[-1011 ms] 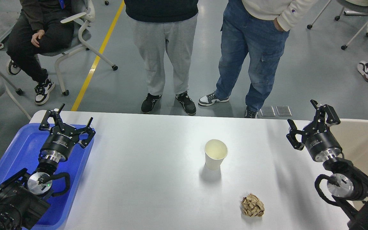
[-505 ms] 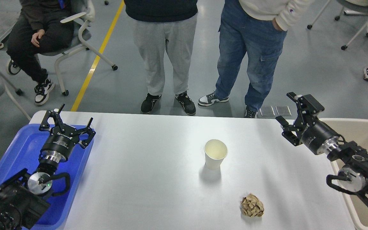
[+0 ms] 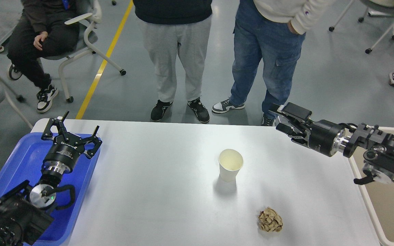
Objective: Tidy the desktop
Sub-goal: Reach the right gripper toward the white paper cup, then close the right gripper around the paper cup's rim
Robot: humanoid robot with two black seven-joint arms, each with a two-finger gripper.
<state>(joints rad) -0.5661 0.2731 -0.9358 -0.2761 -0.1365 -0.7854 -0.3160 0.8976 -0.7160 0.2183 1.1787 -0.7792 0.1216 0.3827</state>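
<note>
The white desktop fills the lower middle of the head view. A white paper cup stands upright on it, right of centre. A crumpled brown paper ball lies nearer the front, to the right of the cup. My left gripper is open and empty, held over the blue tray at the left. My right gripper is open and empty, pointing left over the desktop's far right edge, above and right of the cup.
A beige bin stands against the desktop's right end. Two people stand just behind the far edge and another sits on a chair at the back left.
My right arm has swung from over the beige bin to the left and turned level, so its gripper now reaches over the desktop's far right edge. The left arm, cup and paper ball have not moved.
</note>
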